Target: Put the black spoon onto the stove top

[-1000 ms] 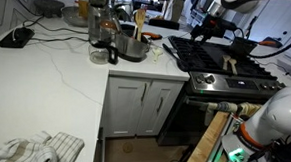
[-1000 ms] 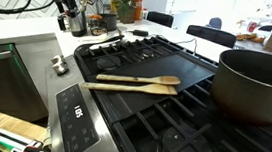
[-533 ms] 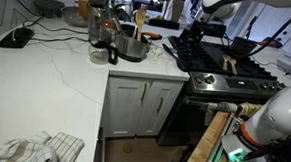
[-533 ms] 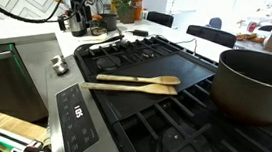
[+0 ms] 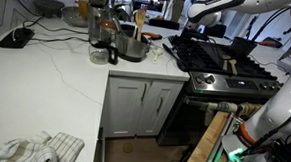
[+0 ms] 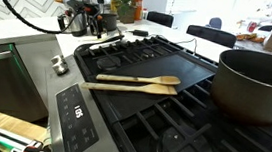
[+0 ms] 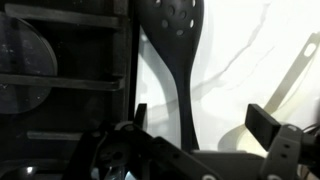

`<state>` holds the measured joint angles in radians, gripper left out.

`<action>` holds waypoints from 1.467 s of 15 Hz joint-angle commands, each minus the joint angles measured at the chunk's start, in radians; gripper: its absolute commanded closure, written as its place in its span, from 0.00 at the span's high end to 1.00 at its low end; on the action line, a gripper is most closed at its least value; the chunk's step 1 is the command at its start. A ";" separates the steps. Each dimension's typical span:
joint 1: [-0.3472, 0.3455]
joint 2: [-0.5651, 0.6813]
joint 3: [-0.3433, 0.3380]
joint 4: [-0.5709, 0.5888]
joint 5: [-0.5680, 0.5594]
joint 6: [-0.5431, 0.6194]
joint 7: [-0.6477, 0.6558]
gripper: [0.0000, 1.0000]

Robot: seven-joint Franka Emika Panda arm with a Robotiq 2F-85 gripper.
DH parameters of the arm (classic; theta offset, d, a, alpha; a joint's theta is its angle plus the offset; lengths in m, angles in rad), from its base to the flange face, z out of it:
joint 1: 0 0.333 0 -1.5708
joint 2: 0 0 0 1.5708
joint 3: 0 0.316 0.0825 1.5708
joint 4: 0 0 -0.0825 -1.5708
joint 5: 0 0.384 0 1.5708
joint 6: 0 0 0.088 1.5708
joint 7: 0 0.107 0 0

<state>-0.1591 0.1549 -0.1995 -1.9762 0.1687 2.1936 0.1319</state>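
**While the jaws stand open, the black spoon [image 7: 172, 35] lies just beside the stove top [image 7: 60, 90]**

At the left of the wrist view run the dark grates of the stove top. Immediately to their right, on the white marble desk [image 7: 240, 50], lies the black spoon. Its perforated head is at the top centre of the frame and its slim handle runs down toward the bottom centre. Whether the head touches the stove's edge cannot be told.

The end effector [image 7: 200, 112] comes in from the bottom of the frame with its jaws apart. One stands left of the handle and the other well to its right, and nothing is held between them. In an exterior view the end effector [image 6: 86, 19] hangs at the upper left, behind the stove top [image 6: 148, 57]. Two wooden utensils [image 6: 135, 83] lie on the stove top at mid-frame and a large dark pot [image 6: 256, 83] stands at the right. The spoon itself is small but can be picked out there.

The spoon looks light and stiff, probably plastic, so weight should be no trouble. Its handle is thin and lies flat on smooth stone, so it could skate sideways or slip under a fingertip. The best hold is likely across the handle's narrow width, toward the neck, so the broader head does not swing down. The jaws would need to come right down to the desk before closing.
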 commanded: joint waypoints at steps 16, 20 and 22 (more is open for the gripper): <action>0.006 0.135 0.000 0.045 -0.055 0.150 0.108 0.01; -0.004 0.060 0.006 0.035 -0.026 0.089 0.105 0.05; -0.003 0.008 -0.003 0.016 -0.045 0.056 0.119 0.05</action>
<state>-0.1534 0.2536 -0.1975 -1.9221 0.1374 2.3110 0.2287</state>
